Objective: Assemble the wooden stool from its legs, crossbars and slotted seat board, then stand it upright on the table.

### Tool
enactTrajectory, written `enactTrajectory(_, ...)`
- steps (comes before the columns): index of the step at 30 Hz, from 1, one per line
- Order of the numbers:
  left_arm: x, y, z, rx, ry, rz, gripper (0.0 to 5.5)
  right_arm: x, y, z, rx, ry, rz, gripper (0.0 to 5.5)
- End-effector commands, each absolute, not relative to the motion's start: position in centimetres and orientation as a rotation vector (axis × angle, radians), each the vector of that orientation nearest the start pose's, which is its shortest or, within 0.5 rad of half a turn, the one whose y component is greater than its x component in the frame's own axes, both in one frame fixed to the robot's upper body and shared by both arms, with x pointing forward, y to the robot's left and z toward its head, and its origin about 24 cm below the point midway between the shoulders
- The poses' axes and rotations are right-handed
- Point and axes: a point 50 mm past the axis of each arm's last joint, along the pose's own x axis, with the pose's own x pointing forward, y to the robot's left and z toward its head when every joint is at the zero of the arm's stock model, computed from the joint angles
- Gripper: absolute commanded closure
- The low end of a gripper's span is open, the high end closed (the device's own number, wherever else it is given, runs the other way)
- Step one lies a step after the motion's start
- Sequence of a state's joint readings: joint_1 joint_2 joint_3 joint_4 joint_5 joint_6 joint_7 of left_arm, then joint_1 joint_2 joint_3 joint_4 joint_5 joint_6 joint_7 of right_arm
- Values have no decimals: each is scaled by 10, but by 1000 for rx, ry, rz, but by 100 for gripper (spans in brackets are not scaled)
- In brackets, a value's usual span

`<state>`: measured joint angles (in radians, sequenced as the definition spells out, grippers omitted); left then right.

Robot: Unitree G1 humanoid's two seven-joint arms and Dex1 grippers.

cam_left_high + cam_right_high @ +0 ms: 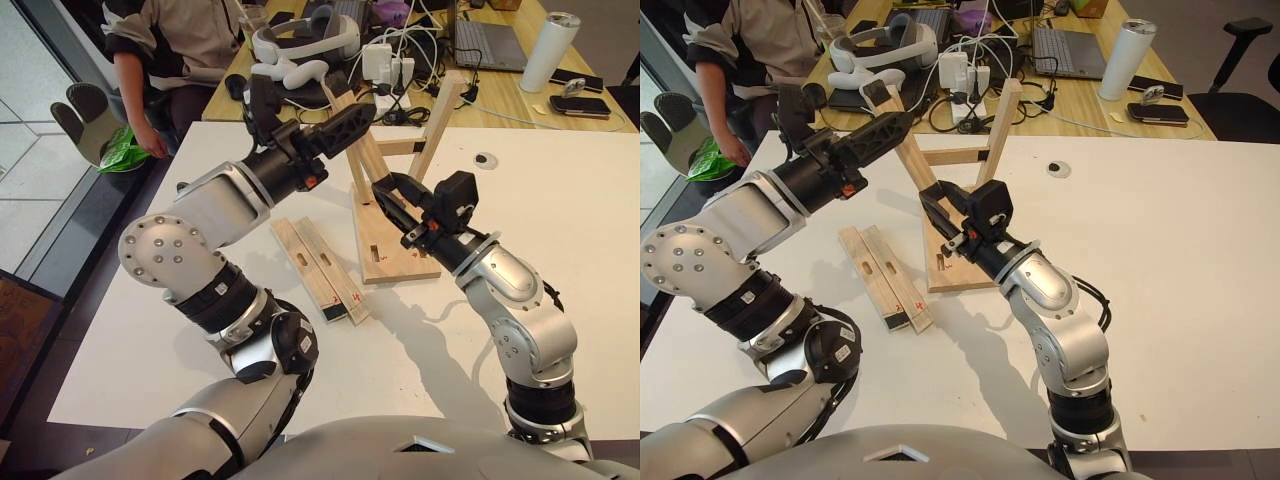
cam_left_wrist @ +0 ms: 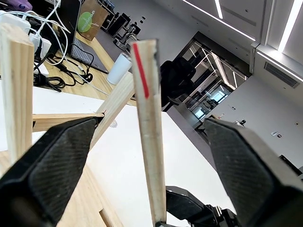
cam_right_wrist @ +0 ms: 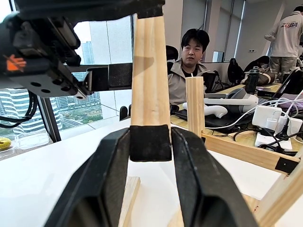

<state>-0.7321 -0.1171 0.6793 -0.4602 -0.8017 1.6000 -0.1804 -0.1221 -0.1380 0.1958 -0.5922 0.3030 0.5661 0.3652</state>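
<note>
Your right gripper clamped a crossbar well above the board; left gripper straddled its top, jaws open. Wood looked light and stiff, so a low hold seemed safest.

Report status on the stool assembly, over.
Right gripper shut on crossbar, low down. Left gripper open around its top. Seat board flat on table. Two loose boards beside it.

- An office or lab workroom: a long wooden desk along the far edge of the white table carries a laptop, a headset, chargers and tangled cables.
- A tumbler and a phone lie there too.
- An office chair stands near the desk's right end.
- Ceiling strip lights; a tall window looks onto tower blocks.
</note>
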Motion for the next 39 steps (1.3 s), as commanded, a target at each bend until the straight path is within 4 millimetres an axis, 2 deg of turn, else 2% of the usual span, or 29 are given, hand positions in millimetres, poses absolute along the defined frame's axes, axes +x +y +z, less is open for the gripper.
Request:
enactTrajectory(1, 269, 115, 218, -684, 169, -876, 204, 228, -80, 145, 95, -105, 793, 421)
enactTrajectory(8, 263, 111, 213, -597, 206, -919, 320, 228, -78, 146, 102, -116, 818, 422)
enactTrajectory(20, 272, 123, 206, -496, 237, -820, 508, 226, -87, 144, 40, -119, 826, 422)
enactTrajectory(26, 272, 128, 204, -470, 244, -801, 509, 225, -91, 140, -12, -106, 837, 422)
enactTrajectory(32, 268, 131, 198, -398, 273, -811, 509, 225, -110, 132, -232, -116, 831, 422)
enactTrajectory(39, 268, 122, 192, -442, 265, -785, 509, 218, -104, 133, -265, -201, 902, 274)
